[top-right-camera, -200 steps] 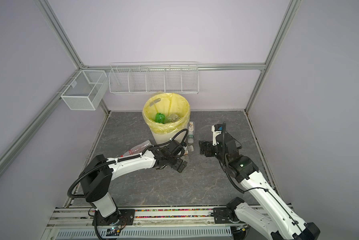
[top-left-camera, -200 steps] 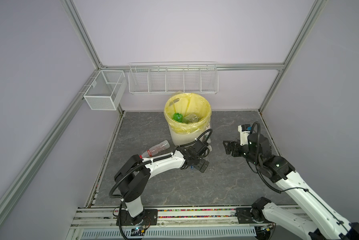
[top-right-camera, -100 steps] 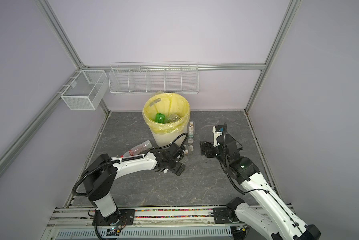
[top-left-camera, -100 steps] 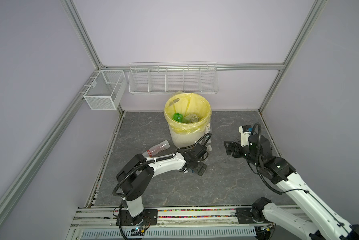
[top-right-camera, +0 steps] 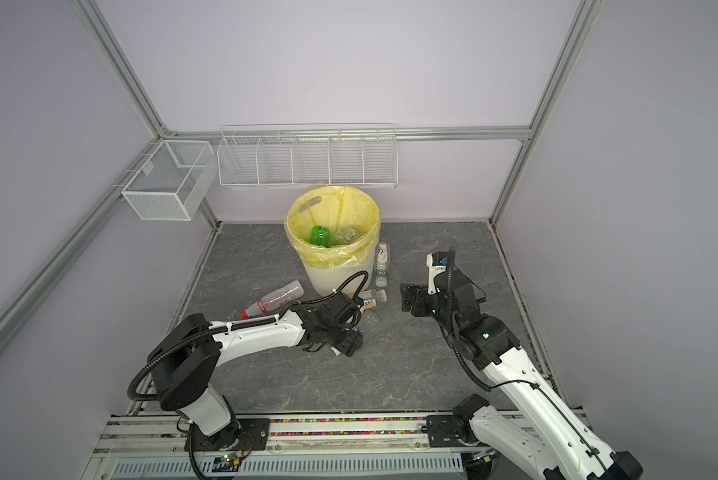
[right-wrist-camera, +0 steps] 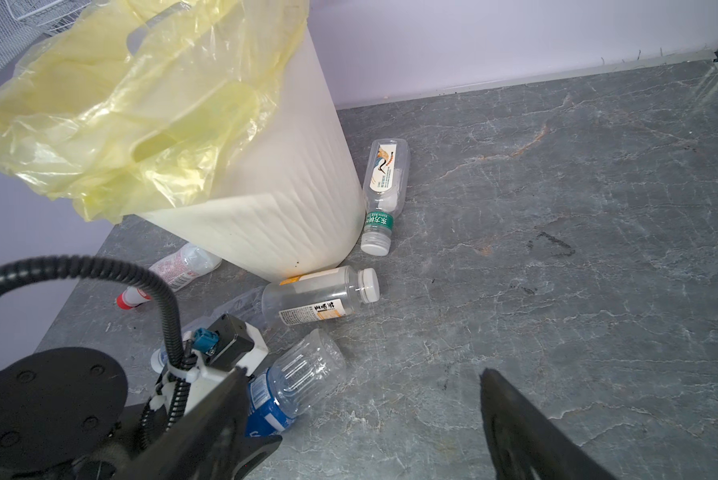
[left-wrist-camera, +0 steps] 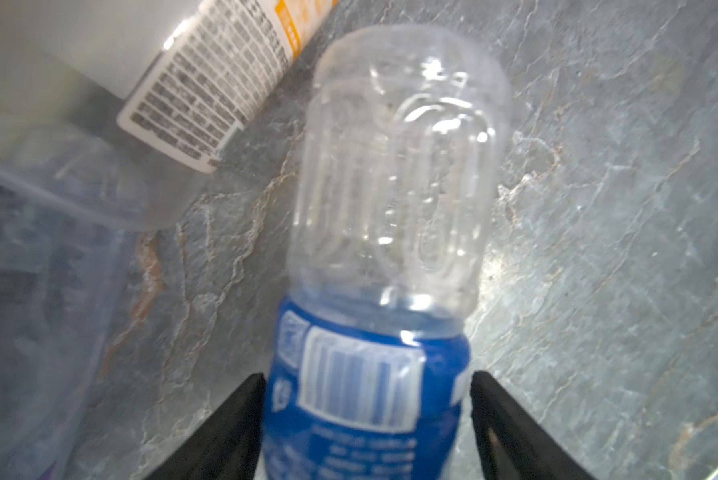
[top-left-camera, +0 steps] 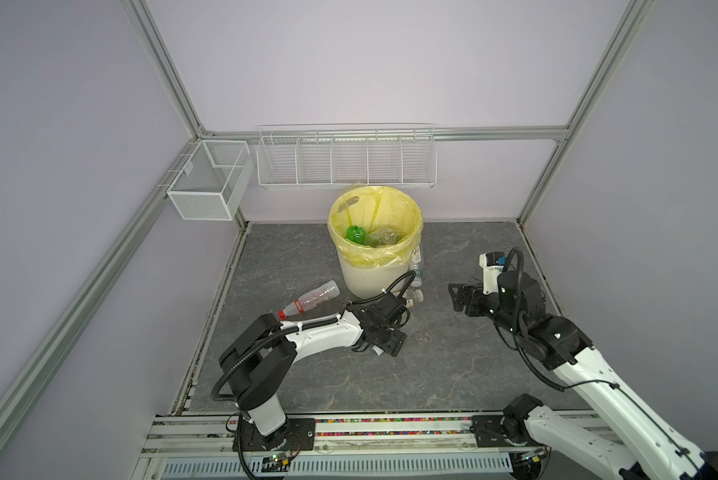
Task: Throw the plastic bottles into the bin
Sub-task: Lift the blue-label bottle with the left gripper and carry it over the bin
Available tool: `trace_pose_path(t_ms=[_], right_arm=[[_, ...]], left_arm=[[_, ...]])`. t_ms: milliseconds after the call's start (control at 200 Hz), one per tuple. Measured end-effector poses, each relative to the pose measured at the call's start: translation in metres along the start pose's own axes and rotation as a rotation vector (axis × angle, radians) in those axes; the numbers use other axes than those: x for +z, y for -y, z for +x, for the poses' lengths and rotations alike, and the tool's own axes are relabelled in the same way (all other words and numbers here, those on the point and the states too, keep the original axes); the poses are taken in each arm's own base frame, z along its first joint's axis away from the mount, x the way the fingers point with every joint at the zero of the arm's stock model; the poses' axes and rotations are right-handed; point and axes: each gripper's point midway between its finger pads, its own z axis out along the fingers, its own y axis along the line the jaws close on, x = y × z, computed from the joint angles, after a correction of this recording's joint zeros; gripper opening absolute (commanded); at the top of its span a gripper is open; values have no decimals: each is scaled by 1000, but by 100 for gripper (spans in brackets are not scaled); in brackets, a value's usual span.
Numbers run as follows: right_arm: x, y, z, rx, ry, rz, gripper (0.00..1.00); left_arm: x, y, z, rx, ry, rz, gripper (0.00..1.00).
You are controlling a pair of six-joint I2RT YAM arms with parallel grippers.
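1. The left arm point(top-left-camera: 320, 332) reaches low over the grey bench point(top-left-camera: 453, 374); the left jaws sit on either side of a blue-labelled bottle point(left-wrist-camera: 384, 249), which lies on its side on the bench just in front of the bin; both jaws look to touch the label, so we read them as closed on it.
2. The right arm point(top-left-camera: 515, 303) holds the right jaws wide apart with nothing between them, to the right of the bin and apart from every bottle.
3. The bin point(top-left-camera: 374, 278), cream-white, ribbed and lined with a yellow bag, stands at the back of the bench; inside it we see a green bottle point(top-left-camera: 354, 233) and a clear bottle point(top-left-camera: 384, 237).
4. Lying on the bench are an orange-labelled bottle point(right-wrist-camera: 315, 299) with a white cap, just beside the bin's foot; a green-necked bottle point(right-wrist-camera: 384, 187) close against the bin's right side; and a red-capped bottle point(top-left-camera: 311, 299) to the bin's left.
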Motion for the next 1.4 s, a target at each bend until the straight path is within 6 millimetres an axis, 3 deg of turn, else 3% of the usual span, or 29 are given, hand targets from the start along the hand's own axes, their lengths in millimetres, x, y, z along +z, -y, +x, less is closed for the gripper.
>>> trace_pose_path(t_ms=[235,465,725,915,1400], right_arm=[[-6,0,-1,9,17,-7,88],[-9,2,0,22,24,-7,88],[-2,17,25,44,-18,38,88],[-7,23,23,50,3,67,88],[4,32,28,45,-19,129,88]], left_arm=[[-4,5,-2,-4,7,29,65],[-27,17,-14,-16,65,93,65],[-67,37,-35,-19,171,204,63],[-99,46,-53,-23,252,252,63],[-208,57,-102,-40,538,334,60]])
